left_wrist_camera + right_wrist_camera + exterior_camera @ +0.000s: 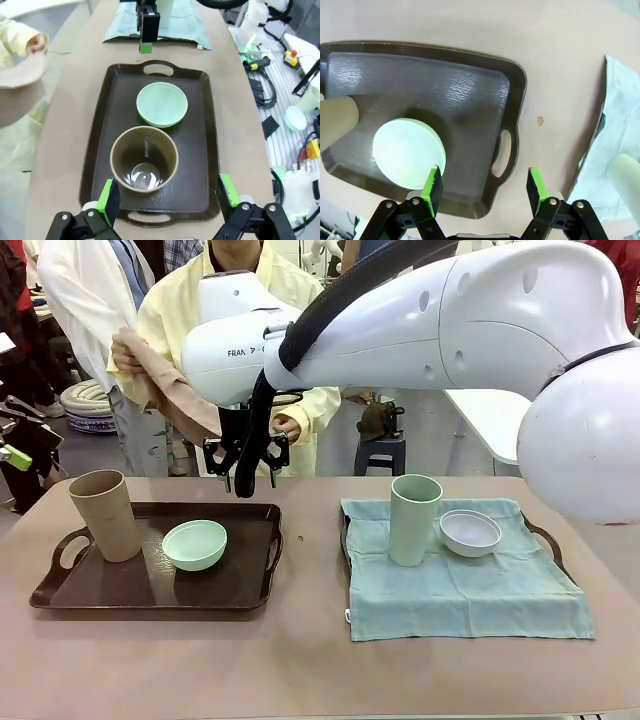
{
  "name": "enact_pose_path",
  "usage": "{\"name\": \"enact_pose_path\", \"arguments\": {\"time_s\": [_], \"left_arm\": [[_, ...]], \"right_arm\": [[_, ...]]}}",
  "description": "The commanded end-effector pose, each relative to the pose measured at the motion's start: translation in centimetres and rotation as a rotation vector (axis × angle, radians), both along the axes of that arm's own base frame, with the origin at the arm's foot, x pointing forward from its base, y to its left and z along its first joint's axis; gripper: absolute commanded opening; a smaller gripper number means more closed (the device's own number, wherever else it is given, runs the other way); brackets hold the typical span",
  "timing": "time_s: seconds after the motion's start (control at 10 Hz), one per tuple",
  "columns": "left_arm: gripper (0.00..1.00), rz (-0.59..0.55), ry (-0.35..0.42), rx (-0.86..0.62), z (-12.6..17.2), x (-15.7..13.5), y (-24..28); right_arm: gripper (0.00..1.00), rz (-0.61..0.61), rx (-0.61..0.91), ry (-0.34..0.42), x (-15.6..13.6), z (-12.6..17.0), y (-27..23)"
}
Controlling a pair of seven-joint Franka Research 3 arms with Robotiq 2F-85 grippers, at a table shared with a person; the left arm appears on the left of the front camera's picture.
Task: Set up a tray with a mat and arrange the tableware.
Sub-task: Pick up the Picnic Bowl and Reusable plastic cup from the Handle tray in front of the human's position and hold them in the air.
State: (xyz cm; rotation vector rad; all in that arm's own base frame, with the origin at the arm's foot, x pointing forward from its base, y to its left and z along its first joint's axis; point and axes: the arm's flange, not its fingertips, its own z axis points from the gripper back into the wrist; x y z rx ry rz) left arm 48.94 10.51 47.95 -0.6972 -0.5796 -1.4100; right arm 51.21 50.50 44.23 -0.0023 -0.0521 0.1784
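1. left hand: its two green-padded fingers stand wide apart with nothing between them. it hangs out beyond one end of the brown tray, looking down at a slant into the tan cup.
2. the tan cup stands upright and empty at that end of the brown tray. the mint green bowl sits right side up just beside it, nearer the tray's middle.
3. right hand: its fingers are also spread and empty. its wrist view shows it over the brown tray's rim, close to a handle slot, with the mint green bowl off to one side. in the front view it hangs above the tray's far edge, on an arm that reaches across from the right.
4. to the right on the worktop lies the second tray, covered by a pale teal mat so that only its handles stick out.
5. on the mat the sage green cup stands upright, with the white bowl just beside it on its right.
6. at the far side, a person in a yellow coat holds a tan cloth up off the worktop, beyond the brown tray.
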Motion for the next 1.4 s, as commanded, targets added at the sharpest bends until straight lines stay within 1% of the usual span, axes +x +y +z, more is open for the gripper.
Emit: {"name": "enact_pose_path", "arguments": {"time_s": [0.0, 0.2, 0.3, 0.5, 0.6, 0.7, 0.8, 1.0, 1.1, 1.3], "left_arm": [[1.0, -0.086, -0.132, -0.082, 0.3, -0.2, 0.0], [1.0, -0.154, -0.24, -0.126, -1.5, -1.0, 1.7], [1.0, -0.156, -0.238, -0.124, -2.9, -1.1, 2.2], [1.0, -0.124, -0.182, -0.143, -5.5, -0.7, 3.1], [1.0, -0.112, -0.168, -0.145, -6.4, -0.5, 3.3], [1.0, -0.091, -0.156, -0.149, -7.2, -0.1, 3.5], [1.0, -0.059, -0.148, -0.157, -7.8, 0.0, 3.9], [1.0, -0.023, -0.125, -0.161, -8.9, 0.4, 4.8], [1.0, -0.02, -0.114, -0.157, -9.4, 0.6, 5.1], [1.0, -0.012, -0.096, -0.158, -10.3, 1.0, 5.2]], "right_arm": [[0.87, 0.0, -0.001, -0.034, -0.1, -0.3, 0.2], [0.87, 0.016, 0.008, -0.069, -0.4, -0.6, 0.9], [0.87, 0.03, 0.018, -0.069, -0.4, -1.0, 1.3], [0.87, 0.03, 0.039, -0.079, -0.5, -2.0, 1.8], [0.87, 0.036, 0.052, -0.099, -0.5, -2.6, 2.2], [0.87, 0.039, 0.068, -0.122, -0.5, -3.9, 2.8], [0.87, 0.048, 0.08, -0.129, -0.6, -5.0, 3.4], [0.87, 0.073, 0.103, -0.135, -0.9, -6.2, 4.3], [0.87, 0.072, 0.097, -0.126, -1.2, -6.6, 4.6], [0.87, 0.059, 0.031, -0.109, -2.8, -6.8, 5.2]]}}
